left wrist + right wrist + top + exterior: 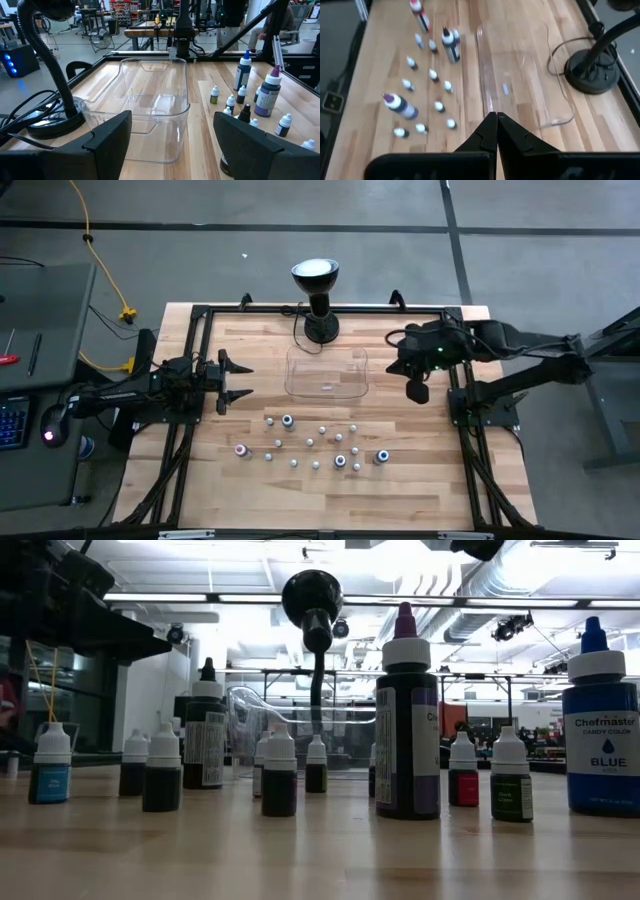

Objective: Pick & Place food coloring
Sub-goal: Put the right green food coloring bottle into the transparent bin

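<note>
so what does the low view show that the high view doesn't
Only the low view: label print, such as BLUE on the big blue bottle, and the room behind. Only the high view: both arms, with the left gripper open at the table's left and the right gripper shut beside the clear tray. Both: bottles standing upright, the tray empty, the black lamp.

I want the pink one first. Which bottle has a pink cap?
The lone bottle at the cluster's far left edge, nearest the left arm's side; the others show white or blue tops from above.
</note>
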Controlling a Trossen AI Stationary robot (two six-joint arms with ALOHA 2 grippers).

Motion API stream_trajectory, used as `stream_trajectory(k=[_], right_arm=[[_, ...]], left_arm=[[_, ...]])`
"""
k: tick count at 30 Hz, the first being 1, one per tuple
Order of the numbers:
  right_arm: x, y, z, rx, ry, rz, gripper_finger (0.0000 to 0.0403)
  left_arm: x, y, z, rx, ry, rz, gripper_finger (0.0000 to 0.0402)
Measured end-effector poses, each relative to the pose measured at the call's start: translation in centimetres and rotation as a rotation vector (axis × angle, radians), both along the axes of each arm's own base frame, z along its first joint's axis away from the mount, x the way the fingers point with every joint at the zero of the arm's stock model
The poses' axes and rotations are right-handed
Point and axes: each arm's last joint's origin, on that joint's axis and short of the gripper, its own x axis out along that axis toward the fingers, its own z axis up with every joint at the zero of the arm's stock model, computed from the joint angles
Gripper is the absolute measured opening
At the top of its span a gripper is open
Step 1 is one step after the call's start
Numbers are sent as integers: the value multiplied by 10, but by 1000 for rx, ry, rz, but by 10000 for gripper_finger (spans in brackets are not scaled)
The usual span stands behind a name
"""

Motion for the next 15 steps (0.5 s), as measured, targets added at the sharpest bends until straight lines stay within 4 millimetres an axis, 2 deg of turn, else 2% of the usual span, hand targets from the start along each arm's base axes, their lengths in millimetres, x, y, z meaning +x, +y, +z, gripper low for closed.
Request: stream_trajectory(k=[7, 15], right_arm=[[9, 0, -4, 2, 178, 7, 0], [23, 15, -26, 10, 337, 44, 0]], left_arm=[[0, 0, 0, 0, 0, 0, 278], [0, 0, 0, 0, 0, 0, 278]])
